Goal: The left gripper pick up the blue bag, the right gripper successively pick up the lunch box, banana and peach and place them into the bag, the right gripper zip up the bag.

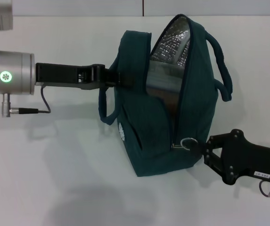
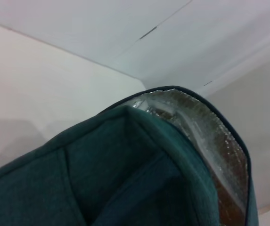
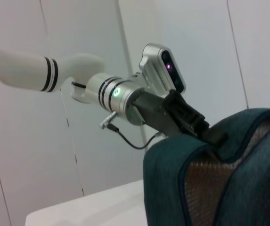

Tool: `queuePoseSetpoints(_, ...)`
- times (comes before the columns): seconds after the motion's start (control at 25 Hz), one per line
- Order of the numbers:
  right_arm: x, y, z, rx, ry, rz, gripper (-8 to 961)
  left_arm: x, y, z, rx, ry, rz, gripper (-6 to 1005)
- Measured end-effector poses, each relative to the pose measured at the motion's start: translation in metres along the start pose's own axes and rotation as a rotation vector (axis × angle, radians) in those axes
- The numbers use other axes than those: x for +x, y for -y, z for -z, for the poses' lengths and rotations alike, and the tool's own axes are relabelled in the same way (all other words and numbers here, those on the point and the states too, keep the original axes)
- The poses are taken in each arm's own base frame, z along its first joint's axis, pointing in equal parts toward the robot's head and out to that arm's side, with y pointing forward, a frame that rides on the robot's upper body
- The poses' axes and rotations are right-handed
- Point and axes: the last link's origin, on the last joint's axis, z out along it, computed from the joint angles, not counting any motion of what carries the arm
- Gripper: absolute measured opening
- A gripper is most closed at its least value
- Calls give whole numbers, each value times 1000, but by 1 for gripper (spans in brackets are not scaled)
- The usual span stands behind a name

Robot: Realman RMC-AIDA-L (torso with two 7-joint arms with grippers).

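The zipping step is in hand: mid-frame the bag [image 1: 165,117] hangs clenched at its upper-left edge by the left gripper [image 1: 113,77], while the right gripper [image 1: 201,149] at lower right grasps the zipper ring [image 1: 189,143], which next needs drawing up along the still-gaping mouth

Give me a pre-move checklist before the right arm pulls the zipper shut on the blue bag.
1. Left gripper holds the blue bag at its upper edge: ok; the right wrist view shows it clamped on the rim.
2. Right gripper at the ring zipper pull: ok, it is on the ring.
3. Zipper track free: ok as far as seen; the mouth gapes wide, showing the silver lining.
4. Lunch box, banana and peach inside: cannot tell; only the lunch box is visible.
5. Loop handle away from the zipper line: ok, it hangs off to the side.
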Motion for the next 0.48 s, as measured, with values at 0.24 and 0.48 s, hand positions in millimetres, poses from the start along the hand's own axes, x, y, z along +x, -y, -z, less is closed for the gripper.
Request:
queuePoseSetpoints(0.24,-7,1,0,13,53,8,13,-4,2,2,-3,-31,-39,52)
queuePoseSetpoints(0.48,-9,2,-2,0,52,21,13,-7,6,11,-18,-133,-104,121)
